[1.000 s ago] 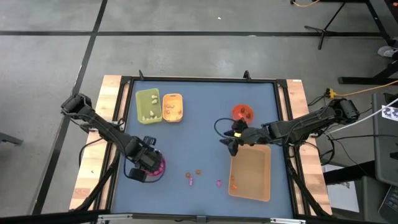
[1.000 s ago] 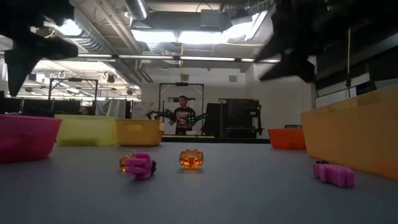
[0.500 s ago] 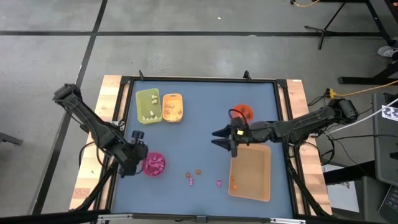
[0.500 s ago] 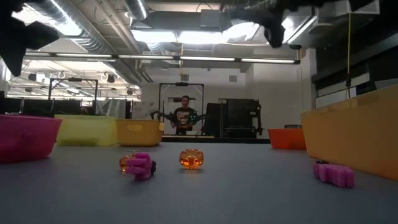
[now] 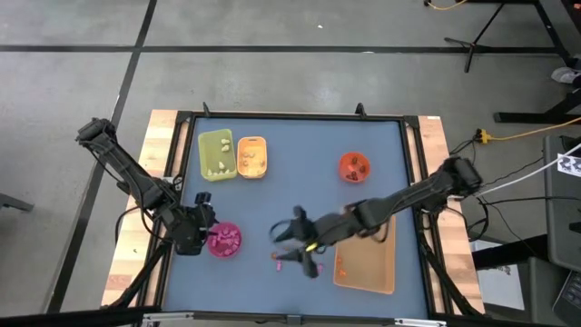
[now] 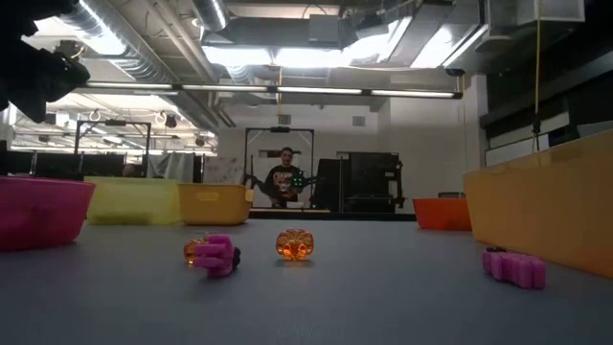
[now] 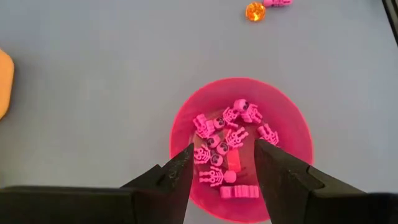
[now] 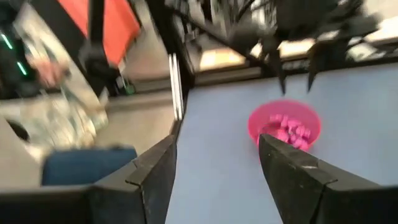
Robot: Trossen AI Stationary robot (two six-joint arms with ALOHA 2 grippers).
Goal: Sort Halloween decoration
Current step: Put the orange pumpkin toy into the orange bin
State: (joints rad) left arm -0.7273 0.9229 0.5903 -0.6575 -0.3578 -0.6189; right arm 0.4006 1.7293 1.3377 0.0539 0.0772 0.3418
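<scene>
From above, the left gripper point(image 5: 201, 238) hovered just beside the round pink plastic bowl point(image 5: 224, 241), fingers parted and empty. The right gripper point(image 5: 292, 245) hung over loose trinkets further along the blue desk point(image 5: 300, 182), fingers spread, holding nothing. Left wrist: tiny magenta-pink skeleton trinkets point(image 7: 227, 140) lay heaped inside that bowl.

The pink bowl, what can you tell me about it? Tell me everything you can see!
The pink bowl is round, shiny magenta and looks like see-through plastic. It stands upright on the blue table, near the front left corner. Inside lies a heap of tiny pink skeletons and other pink bits. The left gripper hovers just above its edge, jaws open and empty. Nothing else touches the bowl.
</scene>
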